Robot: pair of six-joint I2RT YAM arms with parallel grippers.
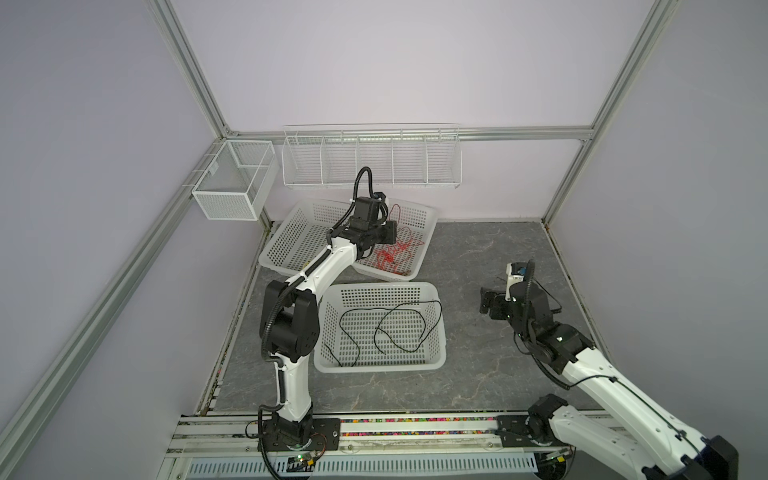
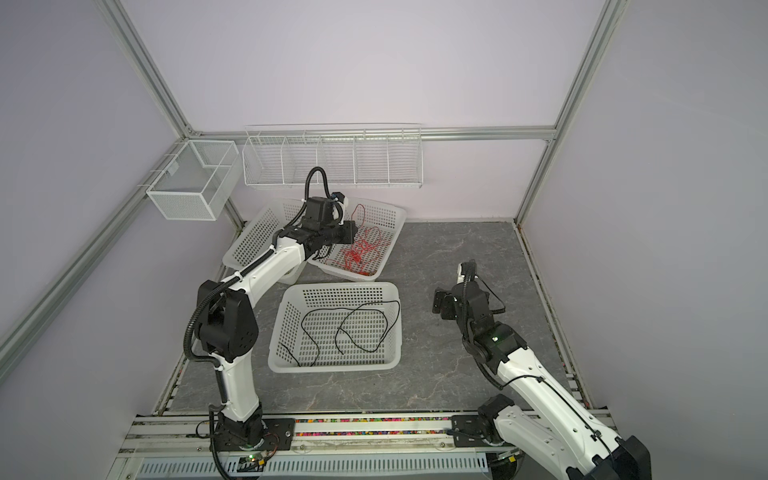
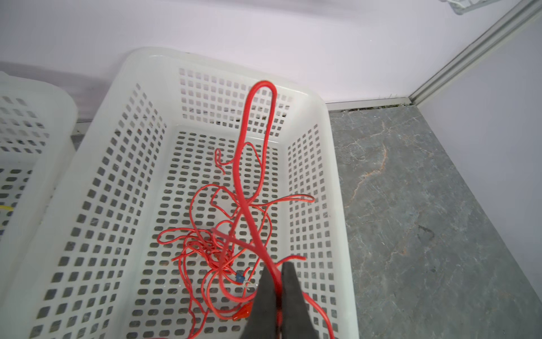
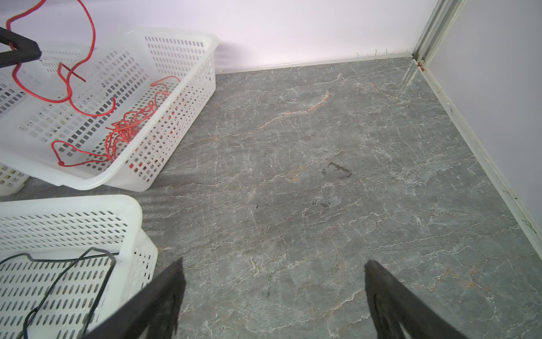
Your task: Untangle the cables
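Now, left claw (image 3: 277,267): clamping red cable (image 3: 258,243).
Red tangle (image 1: 390,257): basket (image 1: 431,216) floor, centre frame, below that claw.
Right claw (image 4: 274,264): wide, above counter (image 4: 293,146).

In both top views the right half of the bench (image 1: 498,249) is bare, broken only by the right arm (image 1: 540,328) at mid right. Black cables (image 1: 376,329) lie across the front basket (image 1: 382,286) at centre. Red cables (image 1: 389,254) loop up out of the back basket (image 1: 428,241), upper centre, with the left arm (image 1: 328,266) crossing over it.
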